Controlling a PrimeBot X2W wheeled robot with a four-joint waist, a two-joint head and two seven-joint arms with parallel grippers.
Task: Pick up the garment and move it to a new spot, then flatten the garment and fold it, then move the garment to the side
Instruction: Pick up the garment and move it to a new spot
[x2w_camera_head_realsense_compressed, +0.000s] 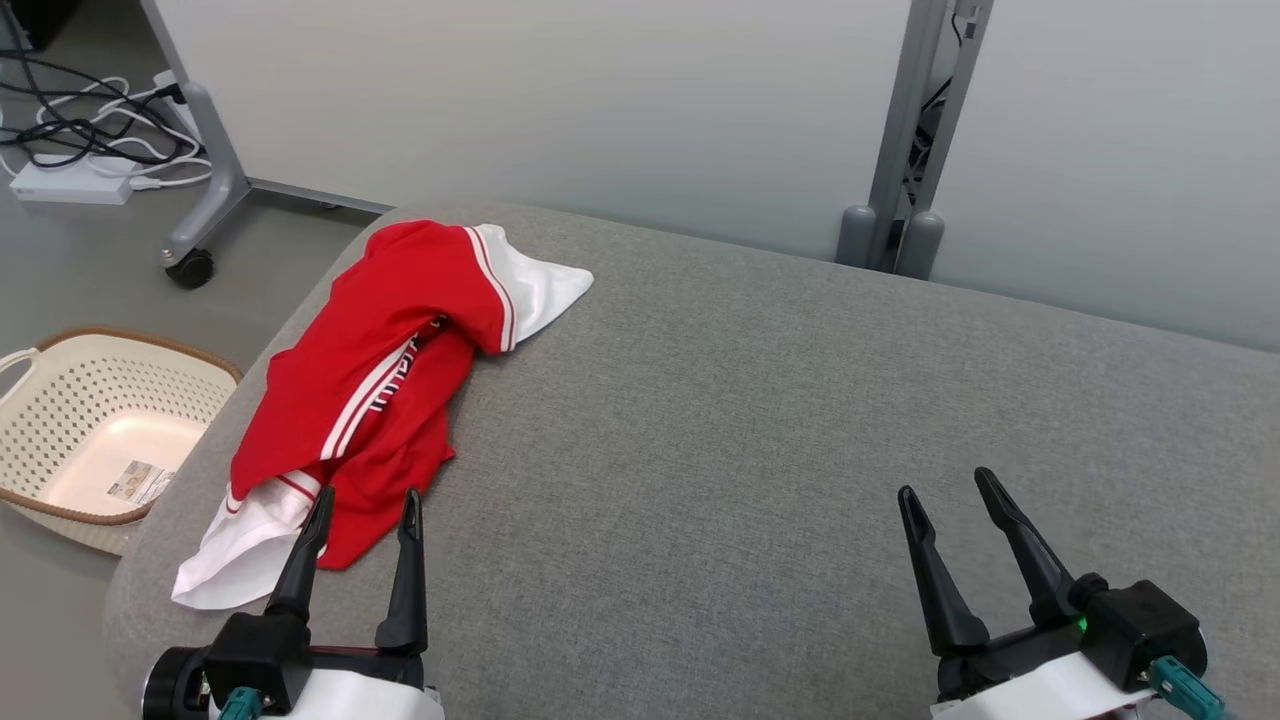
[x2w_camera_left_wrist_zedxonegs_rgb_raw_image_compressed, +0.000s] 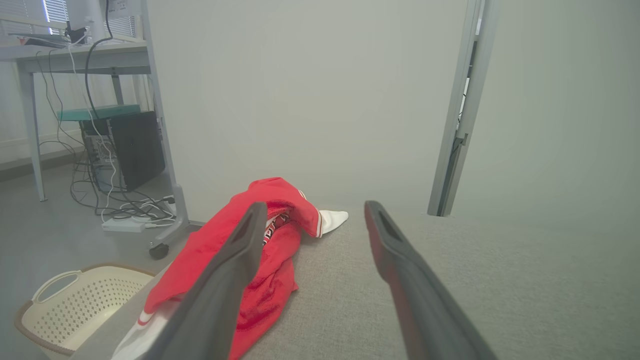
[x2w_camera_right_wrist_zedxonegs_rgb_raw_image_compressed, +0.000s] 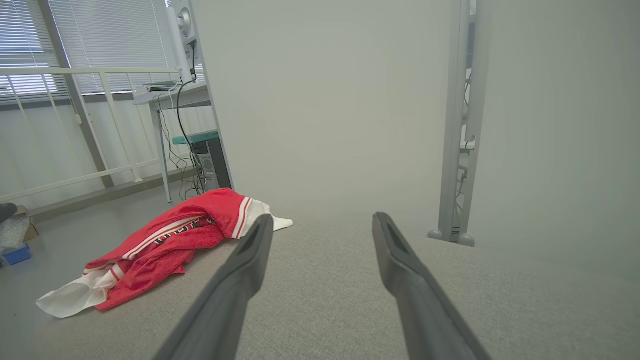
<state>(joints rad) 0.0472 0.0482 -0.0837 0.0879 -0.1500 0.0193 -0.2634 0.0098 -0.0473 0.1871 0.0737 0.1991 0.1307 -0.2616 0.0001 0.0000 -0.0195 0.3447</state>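
The garment (x2w_camera_head_realsense_compressed: 370, 380) is a red shirt with white sleeves and white stripes, lying crumpled along the left side of the grey padded table (x2w_camera_head_realsense_compressed: 780, 400). It also lies ahead-left in the left wrist view as the garment (x2w_camera_left_wrist_zedxonegs_rgb_raw_image_compressed: 270, 250) and far left in the right wrist view as the garment (x2w_camera_right_wrist_zedxonegs_rgb_raw_image_compressed: 165, 240). My left gripper (x2w_camera_head_realsense_compressed: 367, 502) stands open at the lower left, its fingertips at the garment's near end, nothing between them. My right gripper (x2w_camera_head_realsense_compressed: 945, 485) stands open at the lower right over bare grey fabric, well away from the garment.
A cream perforated basket (x2w_camera_head_realsense_compressed: 90, 430) sits on the floor left of the table. Behind it stand a wheeled grey stand leg (x2w_camera_head_realsense_compressed: 200, 190) and a tangle of cables (x2w_camera_head_realsense_compressed: 80, 130). Pale partition panels with a grey post (x2w_camera_head_realsense_compressed: 900, 150) close off the back.
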